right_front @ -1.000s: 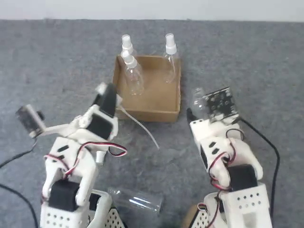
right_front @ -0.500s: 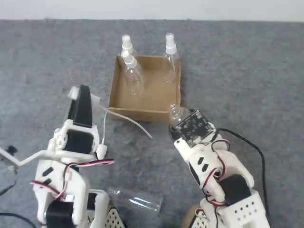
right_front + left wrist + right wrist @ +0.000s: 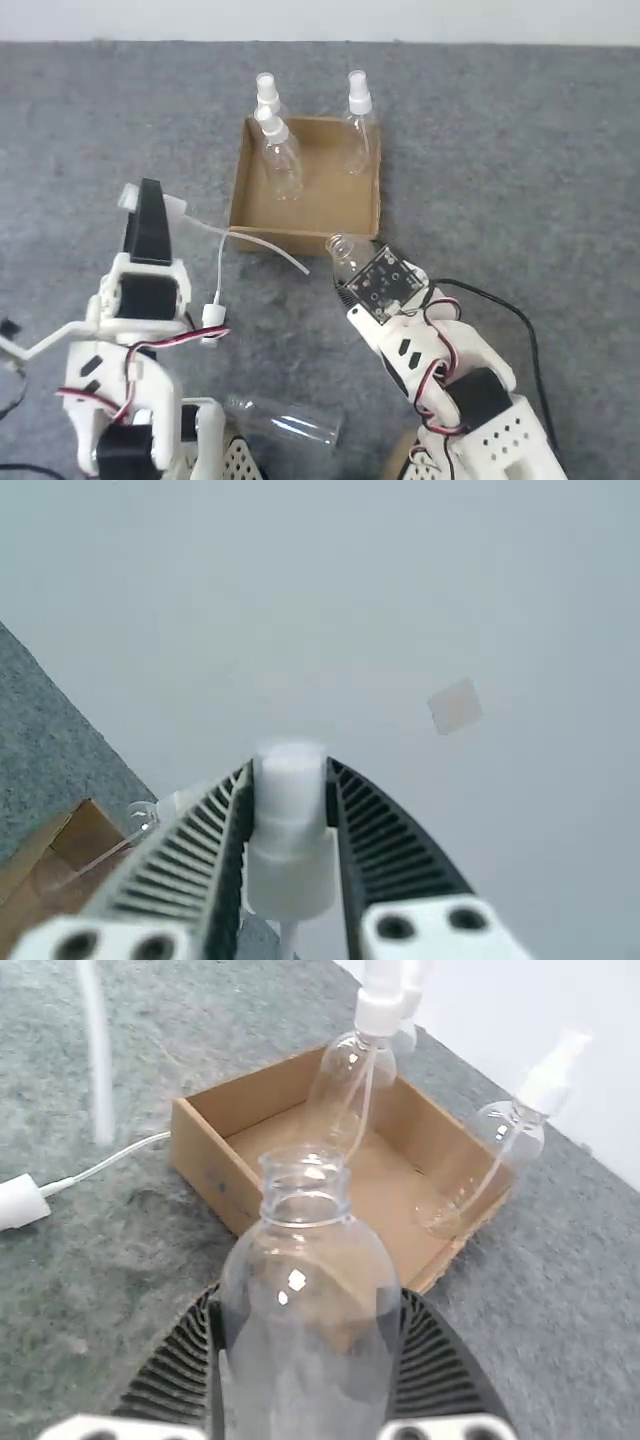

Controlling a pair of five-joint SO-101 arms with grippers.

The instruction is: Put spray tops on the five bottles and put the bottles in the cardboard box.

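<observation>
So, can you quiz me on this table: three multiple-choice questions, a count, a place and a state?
1. How many clear plastic bottles at the brown cardboard box wear white spray tops? A one; B five; C three.
2. Where is the clear topless bottle lying on its side? A in the box; B on the grey carpet near the arms; C in jaws.
3. The right arm's jaws are: A shut on a clear open-necked bottle; B open, empty; C shut on a spray top.
Answers: C, three topped bottles stand there; B, it lies on carpet; A, its wrist view shows the bottle clamped.
</observation>
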